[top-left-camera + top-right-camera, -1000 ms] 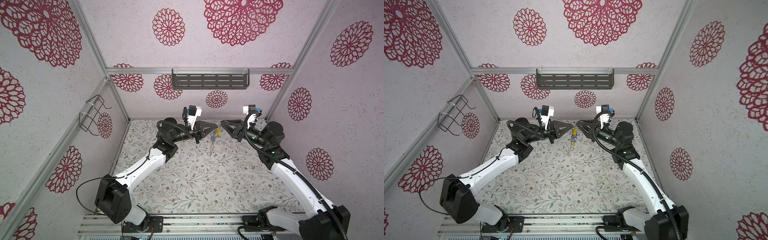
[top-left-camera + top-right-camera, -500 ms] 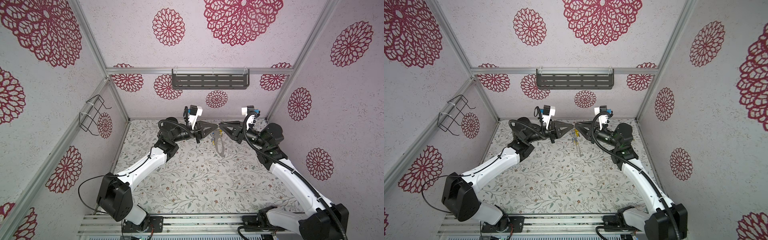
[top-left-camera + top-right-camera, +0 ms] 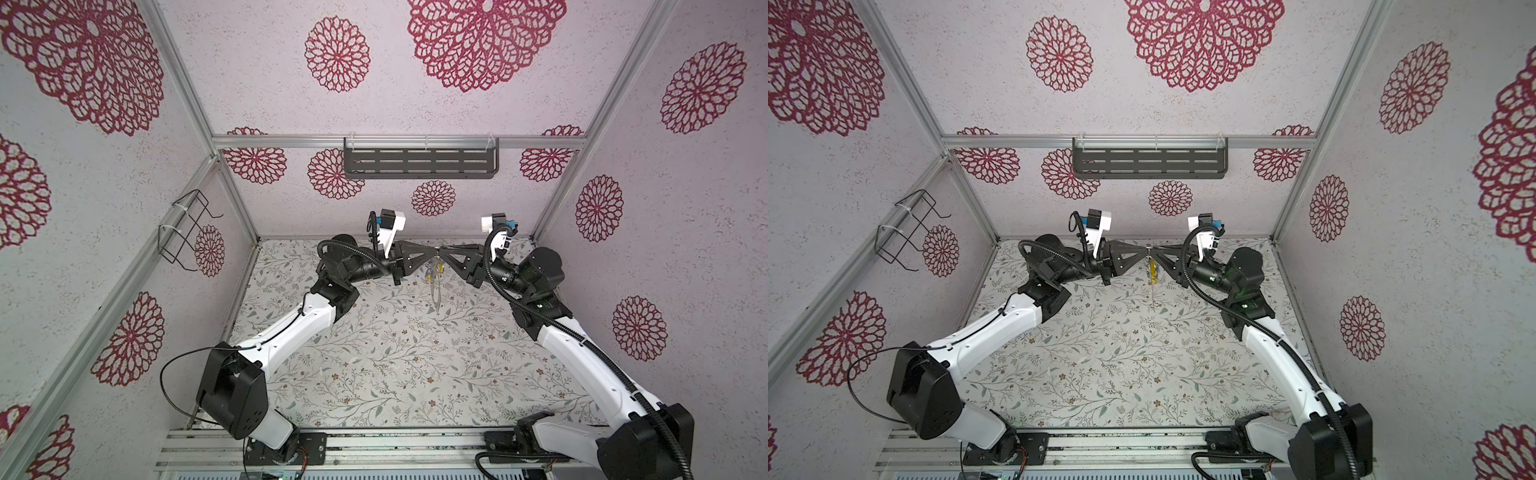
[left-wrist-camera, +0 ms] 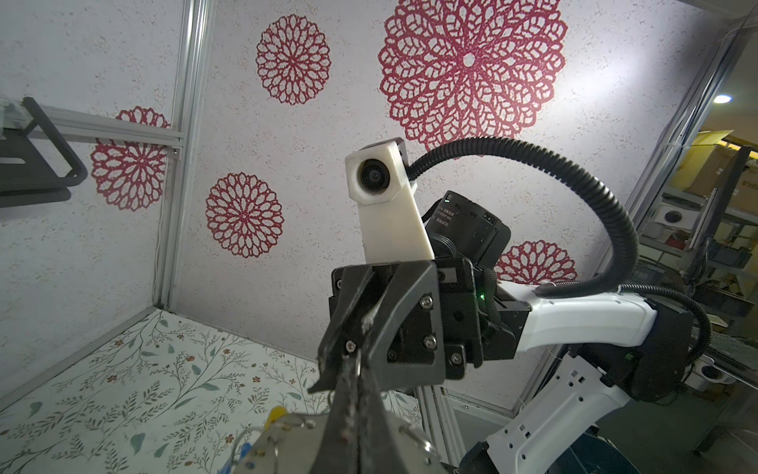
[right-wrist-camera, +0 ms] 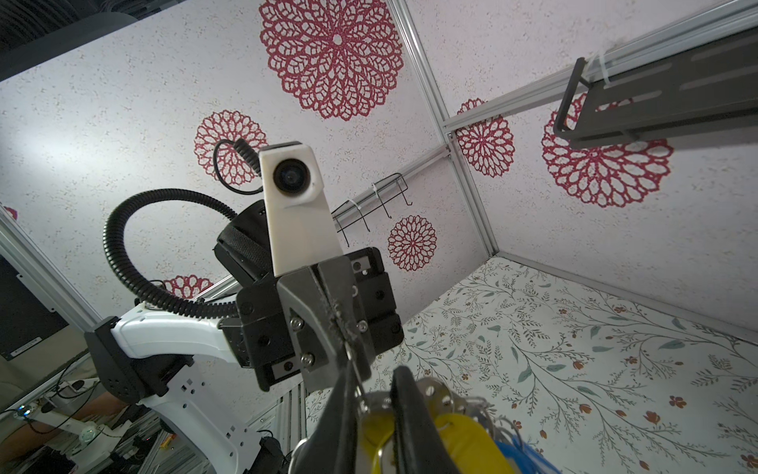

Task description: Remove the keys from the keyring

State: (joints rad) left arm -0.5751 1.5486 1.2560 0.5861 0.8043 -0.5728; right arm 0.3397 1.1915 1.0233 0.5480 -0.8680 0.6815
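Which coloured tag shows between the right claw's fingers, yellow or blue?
The yellow tag: it shows in the gap between the right gripper's fingers, while the blue tag sits off to the side.

Lab test booth — aluminium frame (image 3: 291, 141), wallpapered panels (image 3: 249, 62), shelving (image 4: 697, 230) outside.

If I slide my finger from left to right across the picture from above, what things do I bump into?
Wire rack on the wall → left gripper → hanging keyring with its keys → right gripper.
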